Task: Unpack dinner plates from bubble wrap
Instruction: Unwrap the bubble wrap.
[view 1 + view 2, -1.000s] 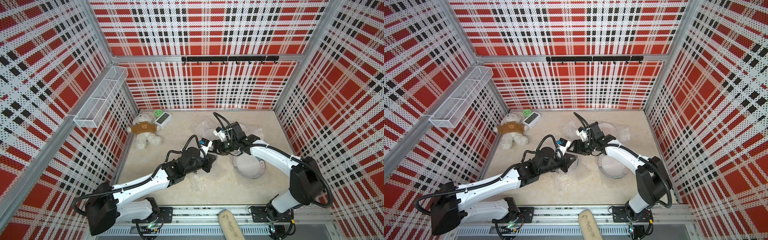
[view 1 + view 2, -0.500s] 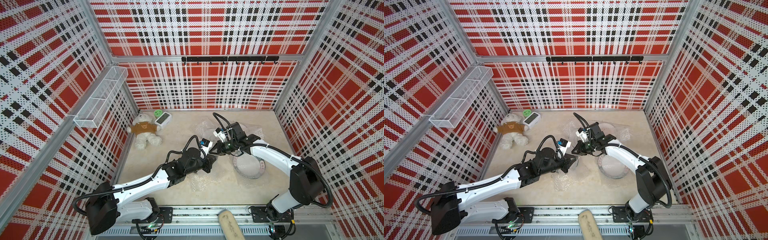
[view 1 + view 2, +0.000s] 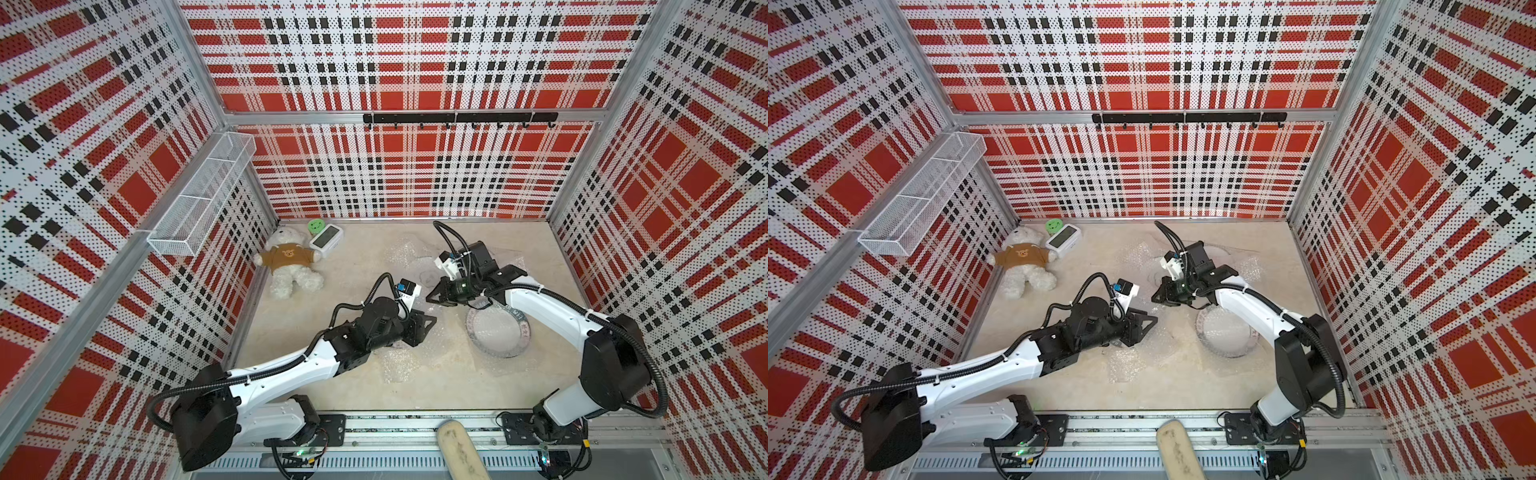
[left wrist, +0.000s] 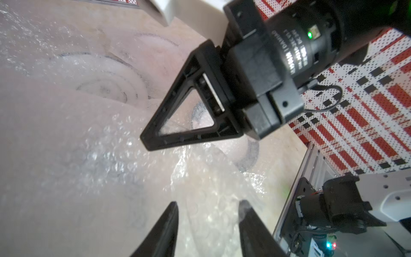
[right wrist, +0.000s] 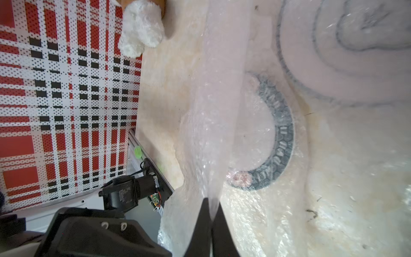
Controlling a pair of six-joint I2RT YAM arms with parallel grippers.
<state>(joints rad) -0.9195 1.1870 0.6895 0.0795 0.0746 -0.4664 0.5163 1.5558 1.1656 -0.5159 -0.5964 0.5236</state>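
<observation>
Both grippers at the wrap, mid-table. My right gripper (image 5: 210, 201) is pinched closed on a raised fold of the bubble wrap (image 5: 213, 133). My left gripper (image 4: 209, 203) stands with its jaws parted just over the same crinkled plastic, and I can make out nothing gripped between them. In both top views the two tips face each other, near but apart.

The held sheet hangs in front of the plates. Through it, the right wrist view shows a banded plate (image 5: 282, 133), with a dark lettered rim and a pinkish-red mark at the band's end, and beside it an emblem plate (image 5: 355, 44). In a top view a lettered plate (image 3: 498, 332) lies under wrap on the table (image 3: 332, 386), my right forearm crossing its far edge; I cannot tell whether it is the banded one.

A teddy bear (image 3: 291, 266) and a white clock (image 3: 326, 243) sit in the far left corner, close together. A wire basket (image 3: 199, 208) hangs on the left wall.
</observation>
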